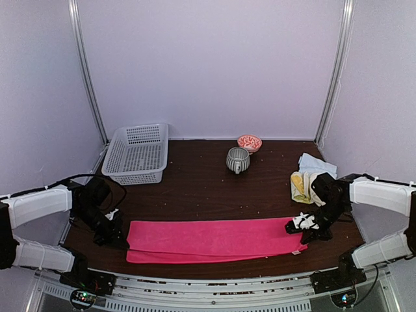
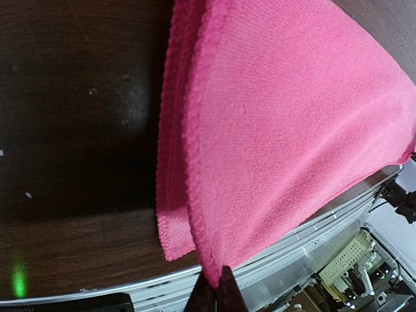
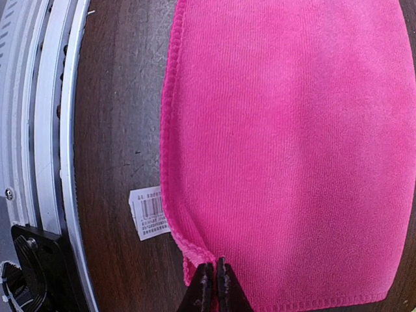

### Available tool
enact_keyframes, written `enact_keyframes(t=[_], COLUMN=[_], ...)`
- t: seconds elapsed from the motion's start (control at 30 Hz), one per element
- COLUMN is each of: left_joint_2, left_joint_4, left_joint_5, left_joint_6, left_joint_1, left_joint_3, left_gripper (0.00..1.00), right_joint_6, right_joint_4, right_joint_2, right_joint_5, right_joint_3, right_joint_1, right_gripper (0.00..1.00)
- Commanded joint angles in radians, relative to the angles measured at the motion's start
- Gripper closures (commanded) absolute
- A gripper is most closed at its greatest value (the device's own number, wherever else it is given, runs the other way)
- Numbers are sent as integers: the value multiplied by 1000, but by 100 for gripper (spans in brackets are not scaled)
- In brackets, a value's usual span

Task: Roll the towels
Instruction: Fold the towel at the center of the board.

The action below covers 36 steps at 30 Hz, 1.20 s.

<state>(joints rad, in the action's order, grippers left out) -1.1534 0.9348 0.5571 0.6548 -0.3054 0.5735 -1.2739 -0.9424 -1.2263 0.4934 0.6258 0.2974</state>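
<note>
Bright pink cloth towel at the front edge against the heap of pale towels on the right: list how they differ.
The bright pink cloth towel lies folded flat in a long strip; the heap of yellow, cream and pale blue cloth towels is crumpled. The pink towel is pinched at its ends by the left gripper and right gripper; no gripper holds the heap. Both are soft cloth on the dark wooden table.

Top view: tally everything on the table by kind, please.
Towels: 4 (pink towel spread out; yellow towel, cream-white towel, pale blue towel piled)
White basket: 1
Striped grey cup: 1
Red-patterned bowl: 1
Total: 7
</note>
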Motion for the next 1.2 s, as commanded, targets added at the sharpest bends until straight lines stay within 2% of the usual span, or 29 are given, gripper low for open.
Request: enact_keyframes(t=[0.0,0.27,0.5,0.63,0.77,0.97,1.03,1.17], left_joint_2=[-2,35,32,29,17,65,97,144], left_joint_4=[-8,39,52,49,49,83,120,248], left_joint_5=[2,10,-18,-21,-18,7,9,-46], left_joint_6=[-23,-26,-35,-44,-53,-48,-45,-51], left_joint_1=[7,6,6,6,1,-4,-4,-3], left_joint_3=[-28,43,-21,-56,-88,-114,-98,20], left_gripper=[100,100,100,100,100,85,79,75], right_joint_6=[-10,-13,-35,-51,-78,-111,-104,-69], right_joint_4=[3,-60,-81,-91,-94,-155,-179,-244], right_joint_2=[-11,-18,-22,-21,-16,20,30,58], right_joint_5=[-40,-47,-60,-75,-102,-113,-130,-162], right_joint_3=[-6,54,59,38,6,0,13,64], right_joint_1=[12,12,12,12,12,12,13,9], right_gripper=[97,99,99,95,87,71,69,68])
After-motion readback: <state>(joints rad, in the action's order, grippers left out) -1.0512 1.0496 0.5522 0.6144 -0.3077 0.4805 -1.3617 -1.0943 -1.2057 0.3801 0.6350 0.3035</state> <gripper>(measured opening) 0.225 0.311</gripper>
